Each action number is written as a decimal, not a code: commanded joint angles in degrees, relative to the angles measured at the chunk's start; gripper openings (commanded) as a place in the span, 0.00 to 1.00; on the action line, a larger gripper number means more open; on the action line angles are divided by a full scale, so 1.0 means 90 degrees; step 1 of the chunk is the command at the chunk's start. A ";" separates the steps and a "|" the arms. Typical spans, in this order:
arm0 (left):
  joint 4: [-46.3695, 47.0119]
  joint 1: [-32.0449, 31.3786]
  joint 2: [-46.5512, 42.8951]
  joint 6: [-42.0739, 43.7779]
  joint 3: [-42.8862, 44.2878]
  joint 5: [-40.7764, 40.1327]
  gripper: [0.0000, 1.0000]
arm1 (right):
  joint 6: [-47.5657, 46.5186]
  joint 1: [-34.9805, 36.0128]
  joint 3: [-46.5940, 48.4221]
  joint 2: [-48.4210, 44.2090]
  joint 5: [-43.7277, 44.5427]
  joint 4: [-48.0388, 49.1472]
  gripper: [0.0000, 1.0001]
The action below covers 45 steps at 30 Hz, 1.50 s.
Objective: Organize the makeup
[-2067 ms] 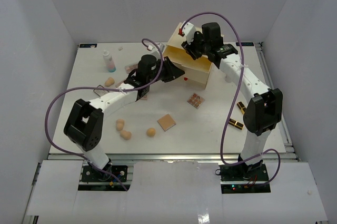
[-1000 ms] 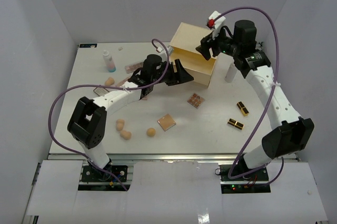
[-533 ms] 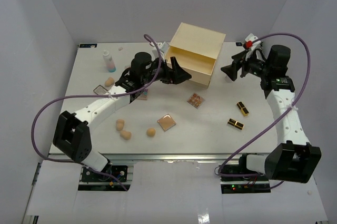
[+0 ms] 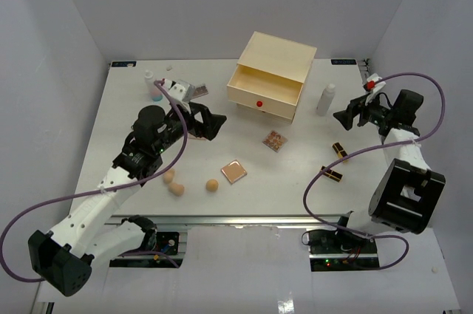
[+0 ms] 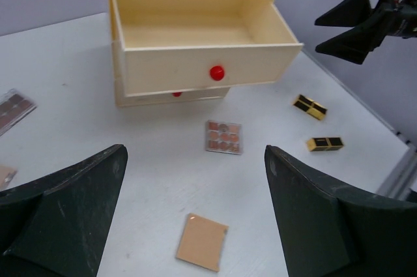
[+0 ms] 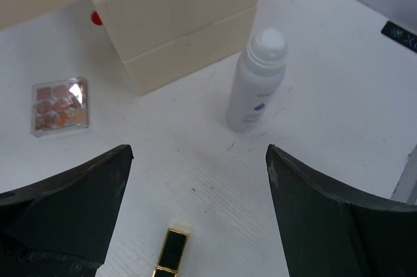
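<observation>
The makeup lies scattered on the desk (image 4: 295, 188), and none of it is in the open drawer (image 5: 195, 26) yet. The sponges (image 4: 176, 188), near the left arm, look soft and light. They should squash under the pads, so a gentle pinch across the widest part seems best. The compact (image 5: 202, 251) and the palette (image 5: 224, 137) lie flat in front of the drawer. Both are thin, stiff and probably slick, offering only their edges, so a low pinch across two opposite sides looks like the way in. The lipsticks (image 4: 339, 149) lie on their sides toward the right. They are short, hard and glossy, apt to skid, and closing across the narrow width at mid-length should hold them. The bottle (image 6: 257, 81) stands upright just beside the chest (image 4: 277, 55). It looks smooth and easy to tip, so its body below the cap is the place to grip. The left end effector (image 4: 211, 124) hangs spread and empty, facing the drawer. The right end effector (image 4: 344, 119) is likewise spread and empty, near the bottle and lipsticks.
</observation>
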 commanded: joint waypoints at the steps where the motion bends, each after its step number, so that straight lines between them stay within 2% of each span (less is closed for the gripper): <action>1: 0.0095 0.0040 -0.0497 0.0691 -0.0586 -0.1041 0.98 | -0.0070 0.0171 0.0631 0.0854 0.0981 0.0732 0.90; 7: 0.0077 0.0044 -0.0633 0.0801 -0.0809 -0.1340 0.98 | 0.0019 0.0859 0.1719 0.2104 0.1456 0.0175 0.90; 13: 0.0076 0.0065 -0.0612 0.0801 -0.0822 -0.1301 0.98 | 0.0888 0.1191 0.2135 0.2645 0.2234 0.0188 0.94; 19: 0.0076 0.0099 -0.0566 0.0792 -0.0840 -0.1267 0.98 | 0.1392 0.1253 0.2221 0.3184 0.2247 0.0361 1.00; 26: 0.0086 0.0158 -0.0511 0.0763 -0.0841 -0.1179 0.98 | 0.1439 0.1309 0.2128 0.3323 0.2234 0.0511 0.88; 33: 0.0096 0.0199 -0.0479 0.0743 -0.0850 -0.1166 0.98 | 0.1490 0.1325 0.2119 0.3377 0.2080 0.0654 0.66; 40: 0.0106 0.0229 -0.0449 0.0730 -0.0860 -0.1166 0.98 | 0.1462 0.1335 0.2173 0.3473 0.2003 0.0678 0.57; 45: 0.0106 0.0259 -0.0419 0.0724 -0.0870 -0.0991 0.98 | 0.1443 0.1345 0.2229 0.3515 0.1967 0.0684 0.45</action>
